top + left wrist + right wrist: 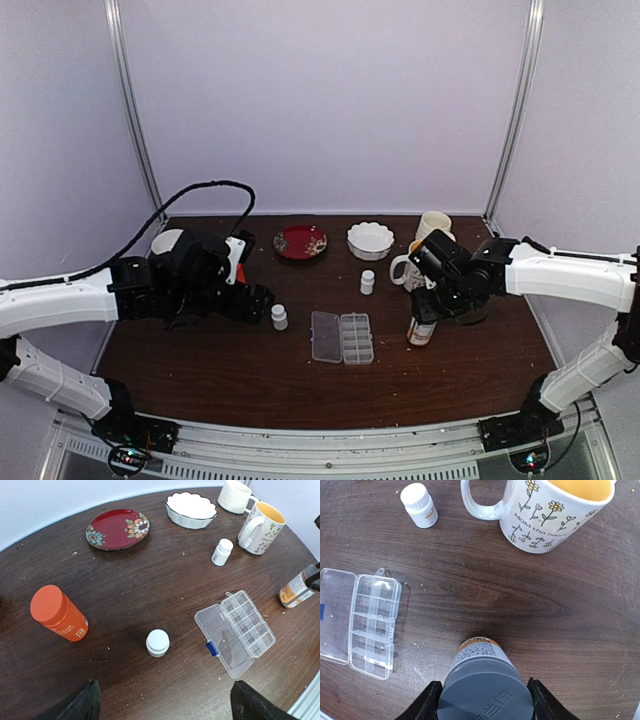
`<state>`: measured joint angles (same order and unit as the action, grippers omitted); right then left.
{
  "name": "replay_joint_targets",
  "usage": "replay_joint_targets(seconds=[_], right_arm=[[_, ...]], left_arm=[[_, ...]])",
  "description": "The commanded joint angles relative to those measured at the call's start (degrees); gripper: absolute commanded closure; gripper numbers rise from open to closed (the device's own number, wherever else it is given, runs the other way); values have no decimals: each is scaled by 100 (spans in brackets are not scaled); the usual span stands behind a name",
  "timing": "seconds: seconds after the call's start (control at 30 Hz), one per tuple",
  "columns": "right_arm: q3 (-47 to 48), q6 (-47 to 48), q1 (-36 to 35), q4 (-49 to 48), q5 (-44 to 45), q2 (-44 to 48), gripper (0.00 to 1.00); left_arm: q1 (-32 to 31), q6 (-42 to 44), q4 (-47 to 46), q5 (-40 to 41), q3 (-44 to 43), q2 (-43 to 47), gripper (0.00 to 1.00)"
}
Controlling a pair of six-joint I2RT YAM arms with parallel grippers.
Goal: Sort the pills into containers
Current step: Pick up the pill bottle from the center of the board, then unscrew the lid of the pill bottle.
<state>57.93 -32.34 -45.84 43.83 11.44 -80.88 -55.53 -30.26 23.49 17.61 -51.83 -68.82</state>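
Holding left gripper (165, 686) jaws wide apart above the bench (250, 380). Flanking the cap of the grey-capped bottle (482, 692) closely with right gripper (483, 702) jaws; failing to tell whether clamped. Finding the pill box (342, 337) lying open mid-bench, near that bottle's left, lid flat beside its cells (357, 338). Standing farther back: flowered mug (555, 515).

Pale lilac walls (320, 100) enclose a dark, seemingly wooden table (250, 370).

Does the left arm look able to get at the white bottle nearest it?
Probably yes: the left claw hangs open and the white bottle stands alone just ahead, nothing between them.
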Motion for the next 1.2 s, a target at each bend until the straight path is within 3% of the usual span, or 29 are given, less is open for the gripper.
replay_joint_targets(seconds=[0.0,0.27,0.37,0.57,0.8,1.17], right_arm=[[269,158,-30,-50,-173,368,56],[609,87,-502,-256,-719,619,62],[704,8,-678,-497,-1055,698,63],[802,-150,-1013,-1180,-1657,773,66],[911,-207,-1488,-1986,-1923,693,68],[1423,-92,-2022,-2658,-1577,277,74]], left_arm=[[23,152,-510,-276,167,79,7],[-351,941,-1653,-324,627,543,2],[-720,1731,-2544,-216,1026,841,3],[-990,3486,-4614,-1286,2260,1471,3],[-1070,4116,-4434,-1434,2125,1396,2],[-1130,3736,-4537,-1363,1847,812,3]])
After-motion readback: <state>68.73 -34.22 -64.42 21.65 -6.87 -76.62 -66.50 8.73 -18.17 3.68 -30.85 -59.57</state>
